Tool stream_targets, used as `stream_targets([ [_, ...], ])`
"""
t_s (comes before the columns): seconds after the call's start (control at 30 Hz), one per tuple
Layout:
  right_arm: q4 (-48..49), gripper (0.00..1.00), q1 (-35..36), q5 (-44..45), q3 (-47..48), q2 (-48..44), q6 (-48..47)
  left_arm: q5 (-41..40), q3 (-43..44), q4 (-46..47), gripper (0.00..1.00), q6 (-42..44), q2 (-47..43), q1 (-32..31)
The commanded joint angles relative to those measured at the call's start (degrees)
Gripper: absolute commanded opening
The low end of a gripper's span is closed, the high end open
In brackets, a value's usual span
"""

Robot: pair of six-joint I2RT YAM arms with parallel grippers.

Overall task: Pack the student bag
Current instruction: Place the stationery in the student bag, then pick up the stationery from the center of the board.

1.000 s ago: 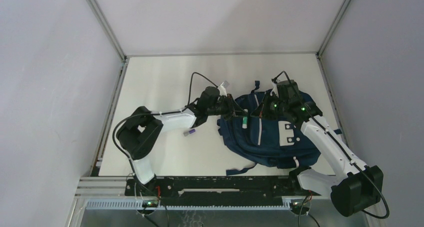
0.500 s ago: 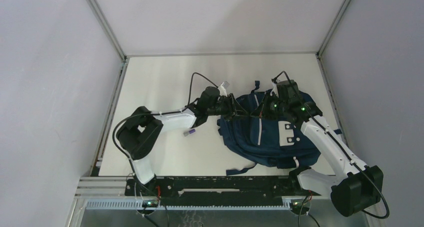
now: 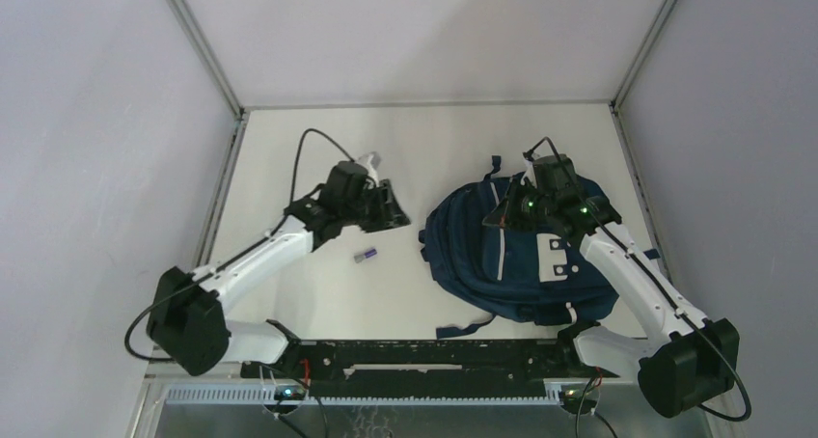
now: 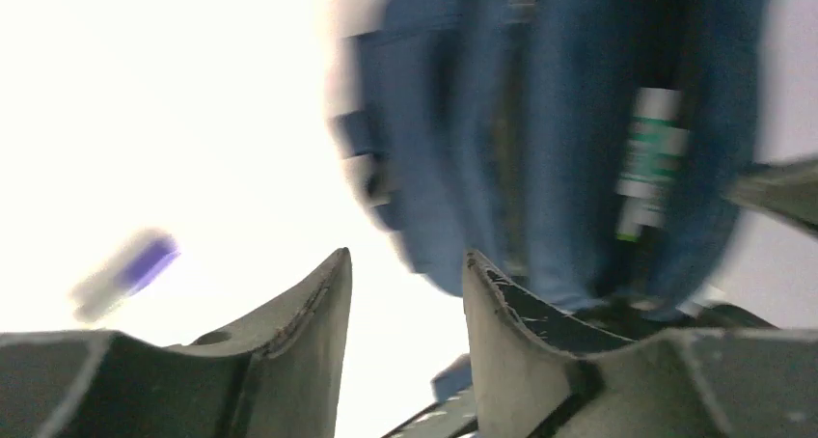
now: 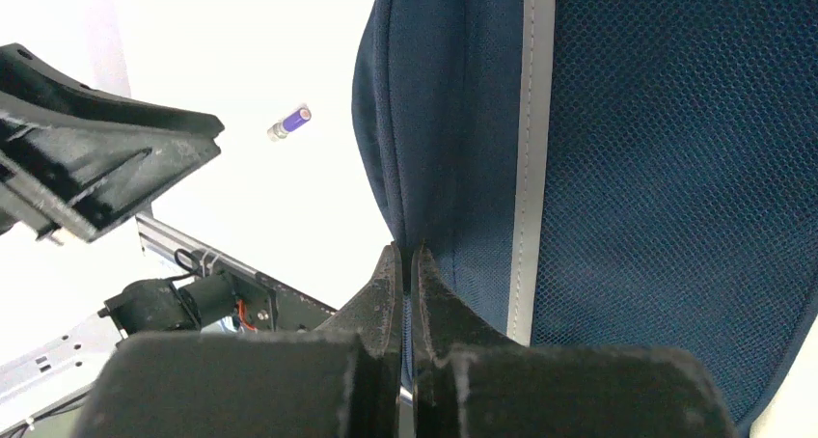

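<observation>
White table [image 3: 289,158]: small purple tube [image 3: 364,256] near spread left gripper [image 4: 407,264]; right gripper [image 5: 406,257] pinches student bag [image 5: 656,120].

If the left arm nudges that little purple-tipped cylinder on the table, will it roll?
Likely yes: the cylinder lies on its side on the smooth table, so a sideways nudge should roll it. It looks small beside the left gripper, so probably light.
</observation>
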Motion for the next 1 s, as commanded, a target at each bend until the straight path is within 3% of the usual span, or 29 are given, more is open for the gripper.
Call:
stream_targets([
  [0.0, 2.55, 0.0, 1.18, -1.86, 1.91, -0.2, 0.07, -16.27, -2.52, -22.71, 0.53, 12.67, -2.89, 2.92],
  [0.1, 3.09, 0.0, 1.32, -2.17, 1.91, 0.31, -0.09, -21.04, -4.12, -24.57, 0.58, 14.93, -1.93, 4.05],
  [0.4, 2.99, 0.0, 1.51, -2.19, 1.91, 0.69, -0.36, -23.81, -0.72, -22.46, 0.58, 15.7, 8.97, 4.46],
  [0.97, 4.28, 0.0, 1.77, -2.59, 1.9, 1.49, 0.39, -21.0, 3.92, -18.51, 0.53, 16.84, 18.52, 4.54],
])
